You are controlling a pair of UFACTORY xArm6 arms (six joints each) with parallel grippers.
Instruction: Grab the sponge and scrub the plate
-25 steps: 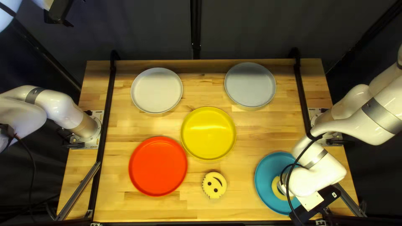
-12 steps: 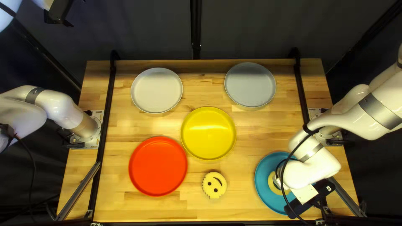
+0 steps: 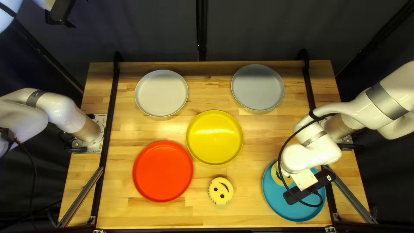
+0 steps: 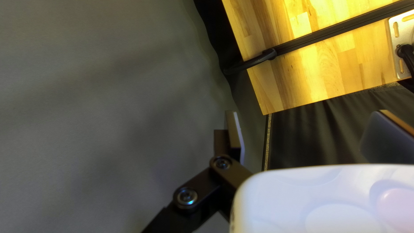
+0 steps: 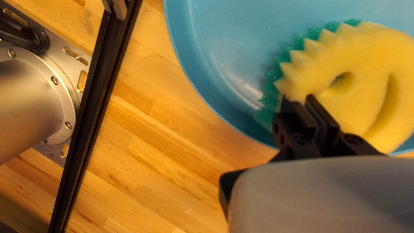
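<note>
In the top left view my right gripper (image 3: 309, 187) is over the blue plate (image 3: 286, 213), its fingertips hidden under the arm. Part of a round yellow sponge (image 3: 276, 174) shows beside it, near the plate's far rim. In the right wrist view the gripper (image 5: 297, 100) pinches the edge of the yellow sponge (image 5: 371, 56), whose green underside faces the blue plate (image 5: 233, 47). My left gripper (image 3: 60, 12) hangs at the top left of the top left view; in its wrist view the left gripper (image 4: 307, 123) has widely spread fingers and holds nothing.
A smiley sponge (image 3: 221, 191) lies left of the blue plate. Red (image 3: 163, 171), yellow (image 3: 214, 137), white (image 3: 161, 93) and grey (image 3: 258, 87) plates rest on the table. Black rails (image 3: 310, 90) run along both sides.
My right gripper and the sponge have moved toward the table's far side and slightly left within the blue plate. The left arm has stayed still.
</note>
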